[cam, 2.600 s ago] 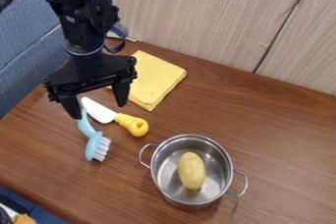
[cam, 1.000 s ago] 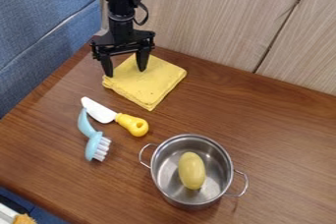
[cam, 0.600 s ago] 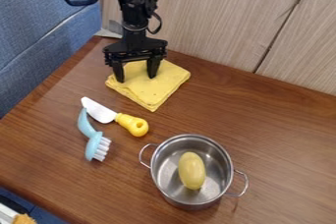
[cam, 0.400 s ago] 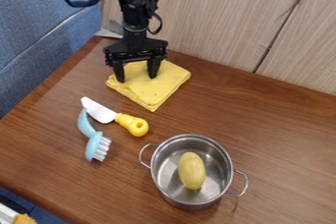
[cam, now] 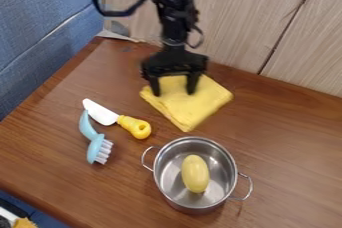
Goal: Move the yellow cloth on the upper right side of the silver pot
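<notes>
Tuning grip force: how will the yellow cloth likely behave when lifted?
Probably floppy and light: the cloth lies in thin layers. Folds along its edge suggest it may open up if only the top layer is caught. Unlikely to roll, lying flat.

Lighting OK: scene's bright, fairly even, diffuse. Light src n/a in view, dir unclear. Shadows soft, low contrast; faint one on table (cam: 294, 172) by pot's (cam: 163, 184) RH handle (cam: 248, 188). Small spec glints on pot rim + inner wall, mild highlight on yellow oval item (cam: 195, 173). Arm (cam: 175, 19) + gripper (cam: 174, 93) v. dark, little shading detail, both blurred. Cloth (cam: 194, 109) edges slightly smeared too. No obvious edge distortion.
</notes>
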### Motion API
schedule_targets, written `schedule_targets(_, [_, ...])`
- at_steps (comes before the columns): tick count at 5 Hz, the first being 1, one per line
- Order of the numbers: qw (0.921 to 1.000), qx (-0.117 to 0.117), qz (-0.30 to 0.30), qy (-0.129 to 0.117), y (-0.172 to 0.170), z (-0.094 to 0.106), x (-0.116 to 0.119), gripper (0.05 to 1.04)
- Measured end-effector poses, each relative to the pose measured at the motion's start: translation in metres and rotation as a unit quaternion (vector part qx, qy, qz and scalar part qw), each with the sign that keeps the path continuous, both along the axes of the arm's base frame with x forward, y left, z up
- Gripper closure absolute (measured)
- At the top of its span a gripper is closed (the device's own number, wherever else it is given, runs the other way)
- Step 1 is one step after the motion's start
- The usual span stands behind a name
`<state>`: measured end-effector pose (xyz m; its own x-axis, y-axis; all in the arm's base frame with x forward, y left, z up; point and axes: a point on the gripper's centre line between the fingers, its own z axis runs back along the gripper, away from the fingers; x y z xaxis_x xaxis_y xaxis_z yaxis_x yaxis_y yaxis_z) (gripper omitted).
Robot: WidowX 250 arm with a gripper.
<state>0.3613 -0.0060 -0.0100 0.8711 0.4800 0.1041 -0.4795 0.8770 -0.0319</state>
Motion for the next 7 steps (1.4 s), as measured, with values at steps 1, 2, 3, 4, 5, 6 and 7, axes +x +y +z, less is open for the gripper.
schedule_targets(1, [0.9981,-0.016,-0.059,0.002,-0.042,0.0,-0.009,0.085])
schedule_targets(2, [0.993,-0.02,-0.116,0.002,-0.075,0.002,-0.021,0.085])
schedule_targets(3, [0.9908,-0.018,-0.134,0.003,-0.083,0.002,-0.03,0.085])
schedule_targets(4, [0.9904,-0.02,-0.137,0.002,-0.082,0.008,-0.035,0.085])
schedule_targets(5, [0.9903,-0.021,-0.135,-0.028,-0.083,0.028,-0.03,0.084])
schedule_targets(6, [0.9889,-0.022,-0.135,-0.058,-0.082,0.053,-0.029,0.084])
schedule_targets(7, [0.9852,-0.029,-0.141,-0.092,-0.08,0.085,-0.034,0.084])
